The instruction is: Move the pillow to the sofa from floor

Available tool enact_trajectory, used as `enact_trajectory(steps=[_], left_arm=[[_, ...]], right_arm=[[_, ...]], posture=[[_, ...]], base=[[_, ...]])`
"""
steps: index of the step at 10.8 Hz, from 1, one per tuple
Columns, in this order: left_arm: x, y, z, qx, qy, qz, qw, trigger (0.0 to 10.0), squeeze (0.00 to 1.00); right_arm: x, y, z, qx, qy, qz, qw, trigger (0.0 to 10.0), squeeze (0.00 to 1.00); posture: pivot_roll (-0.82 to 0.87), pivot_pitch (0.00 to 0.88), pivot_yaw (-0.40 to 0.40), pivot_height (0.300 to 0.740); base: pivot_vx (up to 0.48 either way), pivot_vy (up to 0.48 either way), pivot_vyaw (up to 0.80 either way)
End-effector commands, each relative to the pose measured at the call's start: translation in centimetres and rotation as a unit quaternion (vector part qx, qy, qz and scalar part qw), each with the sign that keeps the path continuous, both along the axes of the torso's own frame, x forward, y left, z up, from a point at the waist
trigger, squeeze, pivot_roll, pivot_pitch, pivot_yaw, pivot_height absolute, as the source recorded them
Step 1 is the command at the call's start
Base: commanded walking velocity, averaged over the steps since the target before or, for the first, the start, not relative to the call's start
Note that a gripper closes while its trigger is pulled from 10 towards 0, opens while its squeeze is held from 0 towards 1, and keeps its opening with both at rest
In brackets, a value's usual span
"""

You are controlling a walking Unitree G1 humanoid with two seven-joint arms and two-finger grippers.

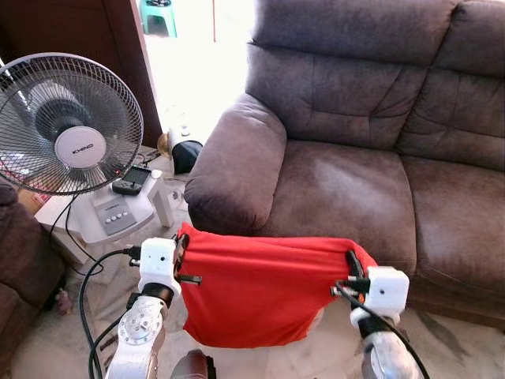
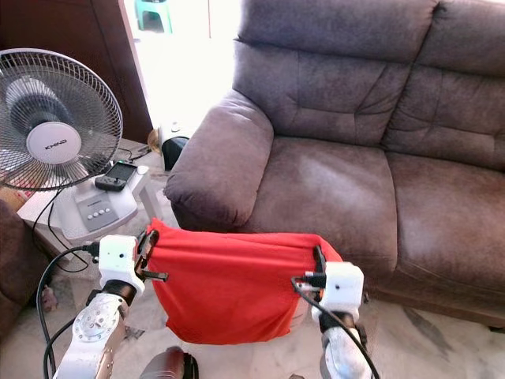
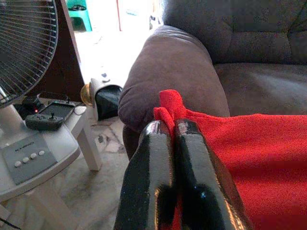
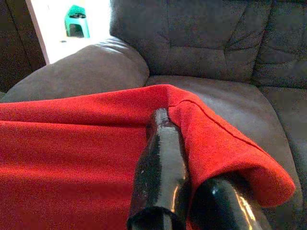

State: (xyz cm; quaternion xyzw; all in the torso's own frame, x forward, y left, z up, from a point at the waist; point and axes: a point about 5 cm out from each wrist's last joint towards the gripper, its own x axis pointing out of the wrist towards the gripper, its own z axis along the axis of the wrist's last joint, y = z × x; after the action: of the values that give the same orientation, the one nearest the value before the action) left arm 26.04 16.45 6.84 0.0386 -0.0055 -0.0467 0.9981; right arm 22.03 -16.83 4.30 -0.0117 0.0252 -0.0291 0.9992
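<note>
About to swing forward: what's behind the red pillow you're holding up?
Behind the red fabric pillow, held at its top corners by the left gripper and right gripper, are the brown upholstered sofa's seat and armrest. The sofa's lower front and the floor there are covered.

White fan (image 1: 67, 126) beside remote (image 1: 131, 181), perhaps green stool (image 1: 158, 16) beyond.

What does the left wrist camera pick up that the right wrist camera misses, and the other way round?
Left wrist view alone: the fan, a small white table and a dark remote on it, with the left hand pinching one pillow corner. Right wrist view alone: the right hand clamped on the opposite corner, plus the wide sofa seat. Both share the red pillow, the sofa's armrest and a green stool in the doorway.
</note>
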Motion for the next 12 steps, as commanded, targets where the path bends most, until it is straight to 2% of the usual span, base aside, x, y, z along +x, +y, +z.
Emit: enact_trajectory(steps=[1, 12], left_arm=[[0.64, 2.79, 1.91, 0.008, -0.04, 0.063, 0.997, 10.0, 0.0], [1.01, 2.45, 2.28, 0.004, -0.041, 0.057, 0.998, 10.0, 0.0]], right_arm=[[-0.07, -3.4, 0.88, -0.002, -0.023, -0.087, 0.996, 10.0, 0.0], [0.73, -3.51, 1.13, 0.0, -0.022, -0.094, 0.995, 10.0, 0.0]], posture=[[0.06, 0.05, -0.031, 0.693], [0.06, 0.071, -0.035, 0.693]], base=[[0.0, 0.0, 0.0], [0.0, -0.342, 0.0]])
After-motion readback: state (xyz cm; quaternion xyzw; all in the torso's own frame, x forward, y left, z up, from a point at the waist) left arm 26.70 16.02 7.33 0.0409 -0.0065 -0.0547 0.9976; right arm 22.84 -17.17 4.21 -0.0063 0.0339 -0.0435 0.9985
